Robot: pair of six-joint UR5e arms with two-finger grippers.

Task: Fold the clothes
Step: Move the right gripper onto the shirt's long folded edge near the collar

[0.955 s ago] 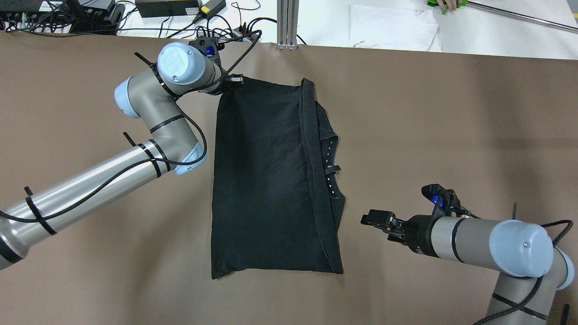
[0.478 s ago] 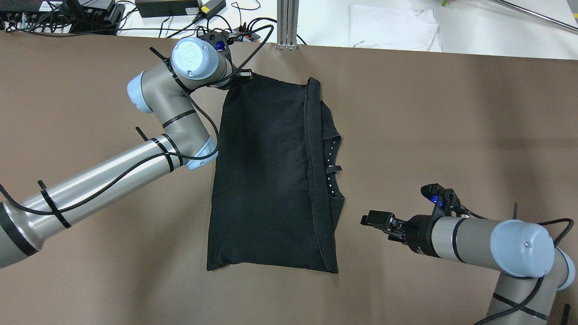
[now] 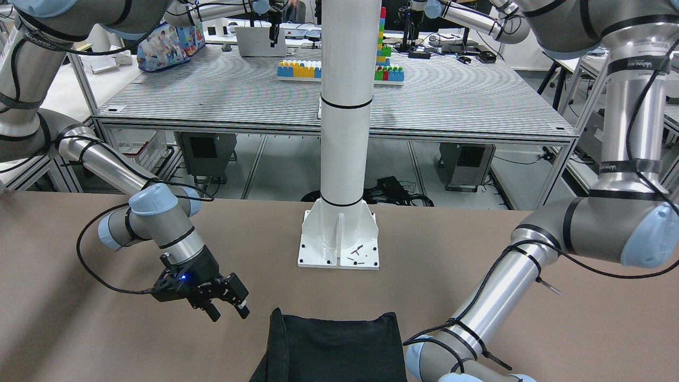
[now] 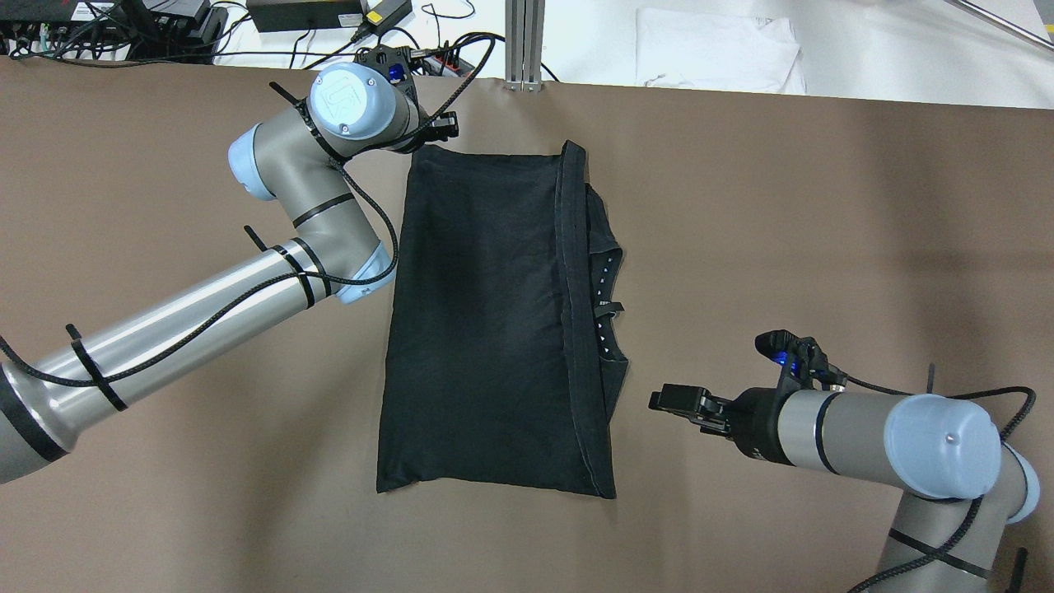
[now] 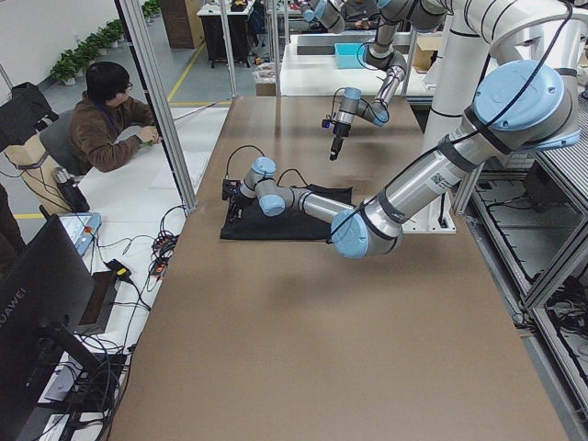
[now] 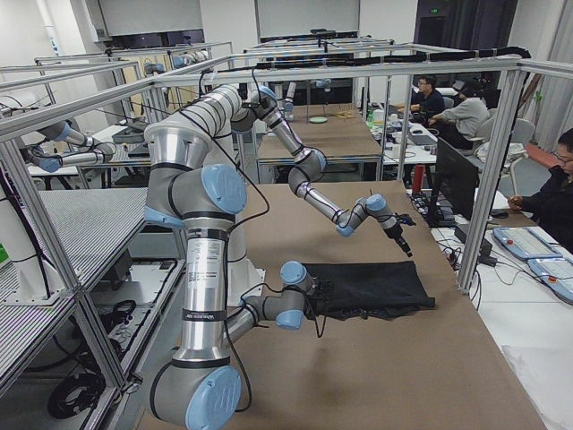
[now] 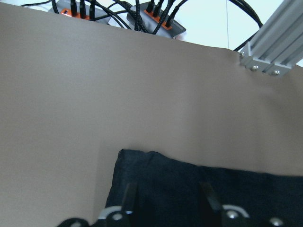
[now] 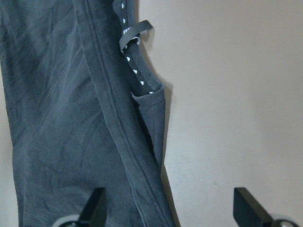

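Note:
The clothes [image 4: 486, 321] are one black garment lying flat mid-table, a thick hem running down its right part with a collar edge sticking out. It also shows in the front view [image 3: 339, 345] and both wrist views [image 7: 189, 189] [image 8: 61, 118]. My left gripper [image 4: 449, 125] hovers at the garment's far left corner, open; in its wrist view the gripper [image 7: 166, 187] has its fingers apart over the cloth with nothing between them. My right gripper [image 4: 656, 401] [image 3: 228, 307] is open, off the garment's right edge and apart from it; its fingers [image 8: 97, 205] stand wide.
The white pillar's base plate [image 3: 339, 239] stands at the robot side of the table. Cables and power strips [image 4: 395, 49] and an aluminium post [image 4: 524, 41] line the far edge. A white cloth [image 4: 716, 53] lies beyond. A person [image 5: 101, 119] sits near that edge.
The left gripper carried the garment's far left corner right and farther away, then let go. The corner now lies flat. The right gripper shifted slightly towards the garment.

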